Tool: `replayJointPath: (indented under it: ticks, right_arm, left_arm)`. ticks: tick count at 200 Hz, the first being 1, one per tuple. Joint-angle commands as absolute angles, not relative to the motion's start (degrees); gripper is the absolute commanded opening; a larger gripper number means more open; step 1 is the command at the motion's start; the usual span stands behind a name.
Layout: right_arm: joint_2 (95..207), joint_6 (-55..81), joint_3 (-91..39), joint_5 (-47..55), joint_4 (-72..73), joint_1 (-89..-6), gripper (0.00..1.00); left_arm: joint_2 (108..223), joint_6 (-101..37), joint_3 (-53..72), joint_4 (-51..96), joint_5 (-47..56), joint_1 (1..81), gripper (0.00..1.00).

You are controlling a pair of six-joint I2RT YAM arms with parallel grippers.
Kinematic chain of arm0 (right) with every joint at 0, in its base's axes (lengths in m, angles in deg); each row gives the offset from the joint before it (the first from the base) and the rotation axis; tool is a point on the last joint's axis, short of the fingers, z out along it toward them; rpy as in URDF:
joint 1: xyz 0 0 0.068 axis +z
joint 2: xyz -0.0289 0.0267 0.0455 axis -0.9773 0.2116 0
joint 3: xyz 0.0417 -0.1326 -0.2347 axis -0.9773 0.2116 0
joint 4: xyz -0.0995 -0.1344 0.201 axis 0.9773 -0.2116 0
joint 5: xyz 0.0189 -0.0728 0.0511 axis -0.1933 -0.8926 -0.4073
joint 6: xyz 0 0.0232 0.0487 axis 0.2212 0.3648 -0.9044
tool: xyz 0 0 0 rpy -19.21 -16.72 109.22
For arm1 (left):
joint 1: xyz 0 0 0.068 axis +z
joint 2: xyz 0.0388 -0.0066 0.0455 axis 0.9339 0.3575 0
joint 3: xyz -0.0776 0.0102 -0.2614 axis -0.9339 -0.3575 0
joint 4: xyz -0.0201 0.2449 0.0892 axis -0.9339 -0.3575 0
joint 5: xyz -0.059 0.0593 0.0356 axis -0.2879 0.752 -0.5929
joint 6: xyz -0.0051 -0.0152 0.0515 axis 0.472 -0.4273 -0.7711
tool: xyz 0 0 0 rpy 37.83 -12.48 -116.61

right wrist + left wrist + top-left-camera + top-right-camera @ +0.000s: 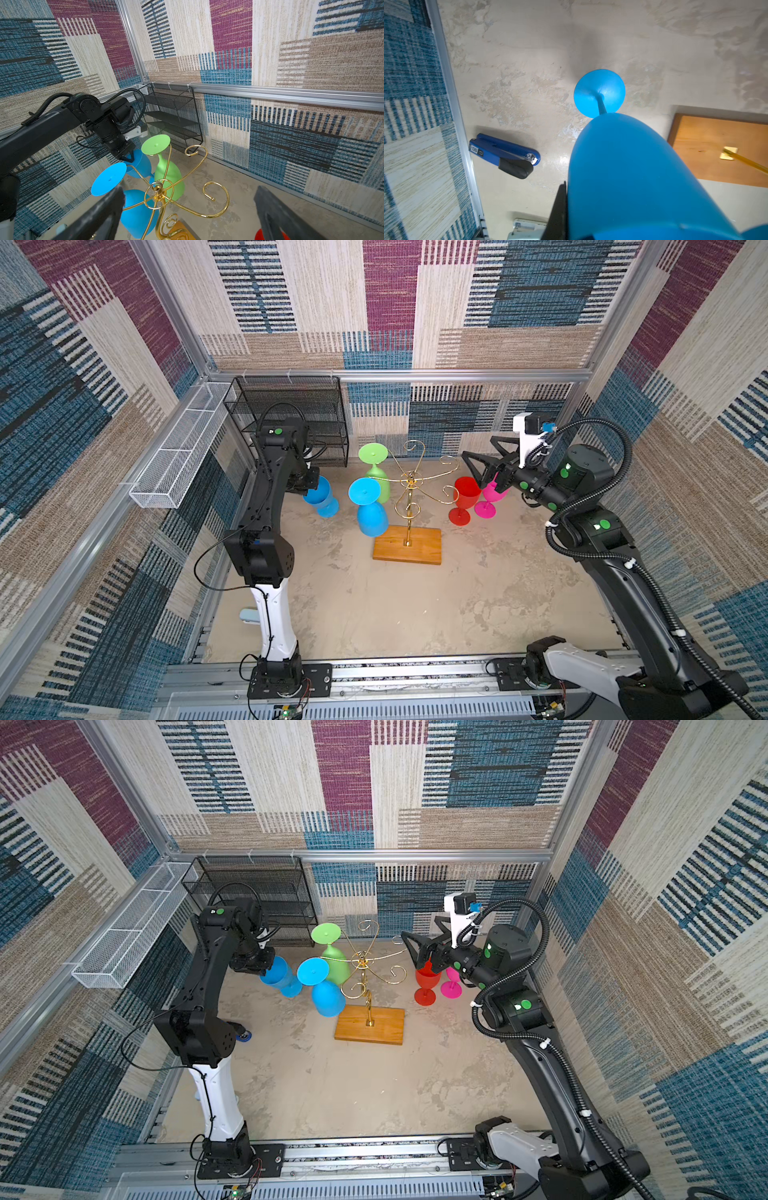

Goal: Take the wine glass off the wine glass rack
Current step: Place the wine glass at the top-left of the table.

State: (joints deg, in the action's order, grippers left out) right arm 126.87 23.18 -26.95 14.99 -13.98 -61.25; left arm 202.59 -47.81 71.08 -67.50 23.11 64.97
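**Both top views.** We list the wine glass rack, gold wire on a wooden base, standing mid-table. Two glasses hang from it foot-up: a green glass and a hanging blue glass. The held blue wine glass is clear of the rack on the left arm's side, tilted, with the left gripper pinching its rim. We cannot tell whether its foot touches the table. A red glass and a pink glass stand upright on the rack's other side. The right gripper hovers over them, jaws spread wide and holding nothing.

**Left wrist view.** The held glass's bowl fills the foreground, with one black finger against its outer wall. A blue stapler lies near the wall rail.

**Right wrist view.** We note the spread fingers on either side of the rack's hub. A black mesh shelf stands behind.
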Motion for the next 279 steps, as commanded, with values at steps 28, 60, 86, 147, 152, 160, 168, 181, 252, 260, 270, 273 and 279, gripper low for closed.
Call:
replayJointPath:
  ticks: [28, 60, 86, 147, 152, 160, 168, 181, 252, 260, 270, 273, 279]
  right_arm:
    - [127.48, 21.52, -27.22, 16.4, -13.18, -61.26, 1.0]
    - [127.97, 21.41, -27.48, 16.74, -13.42, -61.26, 1.0]
    - [127.99, 21.43, -27.57, 16.67, -13.42, -61.26, 1.0]
    - [128.31, 21.41, -27.57, 16.66, -13.29, -61.26, 0.99]
    - [128.26, 21.42, -27.57, 16.7, -13.29, -61.26, 1.0]
    - [128.31, 21.46, -27.55, 16.69, -13.27, -61.26, 1.0]
    - [128.39, 21.5, -27.66, 16.64, -13.34, -61.26, 1.0]
    - [128.39, 21.53, -27.77, 16.64, -13.42, -61.27, 1.0]
    - [128.85, 21.81, -28.13, 16.75, -13.22, -61.26, 1.0]
    - [129.01, 21.93, -28.48, 16.68, -13.38, -61.26, 1.0]
    - [129.11, 22.1, -28.84, 16.41, -13.54, -61.26, 1.0]
    - [129.13, 22.18, -28.93, 16.32, -13.61, -61.26, 1.0]
    - [129.21, 22.36, -29.05, 16.2, -13.77, -61.27, 1.0]
  left_arm:
    - [204.33, -50.51, 71.46, -70.6, 28.99, 64.57, 0.0]
    - [206.26, -50.82, 70.75, -71.1, 29.15, 64.2, 0.0]
    - [207.85, -50.91, 70.99, -71.18, 28.8, 64.04, 0.02]
    - [209.76, -51.09, 70.86, -71.38, 28.16, 63.99, 0.16]
    - [209.92, -51.02, 70.96, -71.45, 28.16, 64.01, 0.18]
    - [209.98, -51.01, 71.01, -71.41, 28.16, 64.04, 0.2]
    - [210.05, -51.0, 71.12, -71.41, 28.21, 64.01, 0.22]
    - [209.82, -50.95, 71.44, -71.42, 28.34, 64.12, 0.26]
    - [206.1, -49.94, 74.31, -70.82, 23.99, 65.44, 0.48]
    - [205.38, -49.82, 74.57, -70.68, 22.98, 65.61, 0.48]
    - [204.27, -49.69, 74.94, -70.2, 20.69, 65.8, 0.48]
    - [203.85, -49.68, 75.01, -70.04, 19.9, 65.83, 0.48]
    - [203.06, -49.61, 75.27, -69.79, 18.44, 65.85, 0.48]
